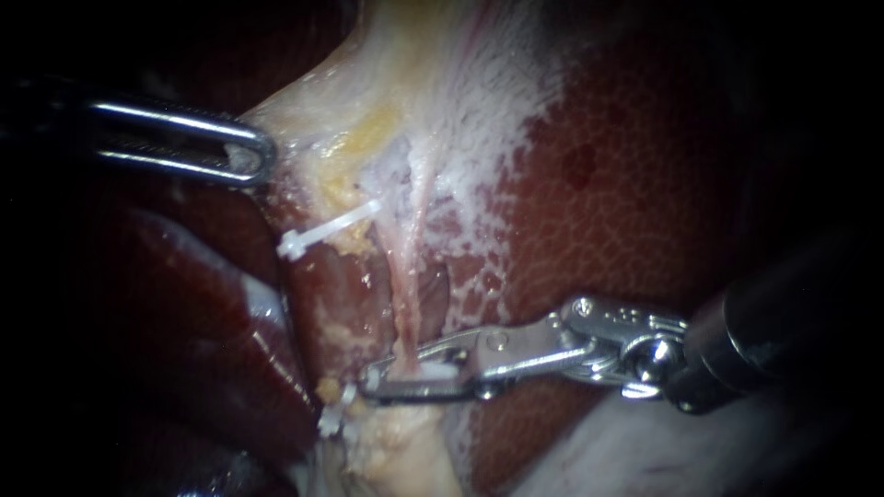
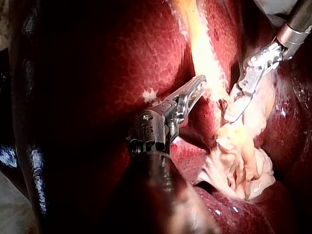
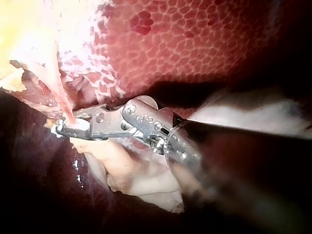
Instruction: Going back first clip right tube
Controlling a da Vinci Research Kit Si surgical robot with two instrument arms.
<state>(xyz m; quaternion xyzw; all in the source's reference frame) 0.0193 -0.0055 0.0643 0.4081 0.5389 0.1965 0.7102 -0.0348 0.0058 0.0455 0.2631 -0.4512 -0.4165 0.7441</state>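
Right instrument (image 1: 373,379): jaws clamped on white clip (image 1: 428,370) across the right tube (image 1: 403,276). Tube runs crosswise to shaft; way out judged rightward along it. Left instrument (image 1: 261,156): jaws closed on pale tissue (image 1: 304,110).

A thin tube (image 1: 405,294) and white clip (image 1: 428,371) sit clamped between the right instrument (image 1: 373,382)'s jaws. Just ahead stands a second clip (image 1: 333,416); well beyond, the left instrument (image 1: 258,161) grips pale tissue (image 1: 308,101). Behind the jaws, along the shaft, room lies open above the liver (image 1: 635,202).
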